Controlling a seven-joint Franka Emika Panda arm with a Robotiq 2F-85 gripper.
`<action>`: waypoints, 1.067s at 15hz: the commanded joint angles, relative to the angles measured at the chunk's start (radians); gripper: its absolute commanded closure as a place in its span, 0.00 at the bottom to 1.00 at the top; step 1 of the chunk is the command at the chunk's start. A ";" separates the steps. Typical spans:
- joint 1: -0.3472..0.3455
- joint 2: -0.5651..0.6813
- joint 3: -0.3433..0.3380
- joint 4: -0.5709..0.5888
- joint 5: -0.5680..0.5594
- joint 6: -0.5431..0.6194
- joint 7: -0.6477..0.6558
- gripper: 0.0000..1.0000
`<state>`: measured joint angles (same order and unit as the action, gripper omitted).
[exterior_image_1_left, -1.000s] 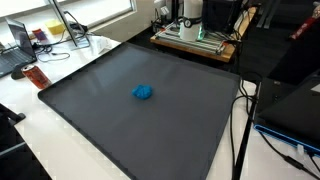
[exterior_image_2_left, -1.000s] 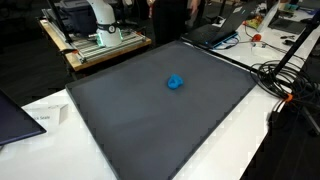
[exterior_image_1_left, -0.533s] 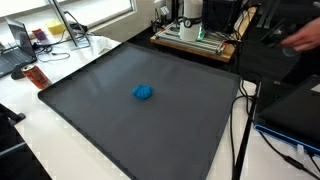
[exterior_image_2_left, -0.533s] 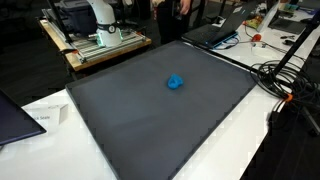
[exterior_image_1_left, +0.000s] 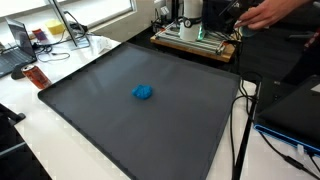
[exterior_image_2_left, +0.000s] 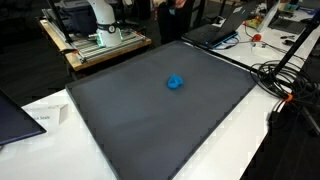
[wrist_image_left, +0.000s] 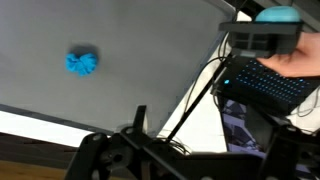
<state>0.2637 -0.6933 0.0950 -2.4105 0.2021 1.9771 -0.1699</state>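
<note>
The white table (exterior_image_1_left: 60, 130) carries a large dark grey mat (exterior_image_1_left: 170, 125) that covers most of its surface in both exterior views (exterior_image_2_left: 150, 130). The mat lies flat, with one edge running close to the wooden platform (exterior_image_1_left: 195, 42) on which the robot base (exterior_image_1_left: 190, 12) is mounted.

A dark laptop (wrist_image_left: 262, 85) sits beyond the mat's edge in the wrist view. Black cables (exterior_image_2_left: 285, 80) lie coiled on the table just beside the mat in an exterior view. A person's hand (exterior_image_1_left: 262, 12) reaches over the platform area, well apart from the mat's centre.

The gripper (wrist_image_left: 190, 160) appears only in the wrist view, as dark structures along the bottom edge. Its fingers (wrist_image_left: 100, 152) are spread to full width. Nothing is held between them, and nothing touches them. The gripper hangs high above the mat, well apart from every item on it.

The blue object (exterior_image_1_left: 144, 92) is a small, crumpled lump. It rests directly on the mat, near the mat's centre (exterior_image_2_left: 176, 82). In the wrist view it shows at upper left (wrist_image_left: 82, 63), well apart from the fingers. No other item lies on the mat near it.
</note>
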 joint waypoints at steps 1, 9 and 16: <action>0.072 0.030 -0.043 0.039 0.103 -0.028 -0.110 0.00; 0.059 0.017 -0.165 0.060 0.138 -0.202 -0.315 0.00; 0.002 0.005 -0.226 0.074 0.117 -0.323 -0.421 0.00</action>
<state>0.2942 -0.6778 -0.1152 -2.3503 0.3127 1.7090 -0.5416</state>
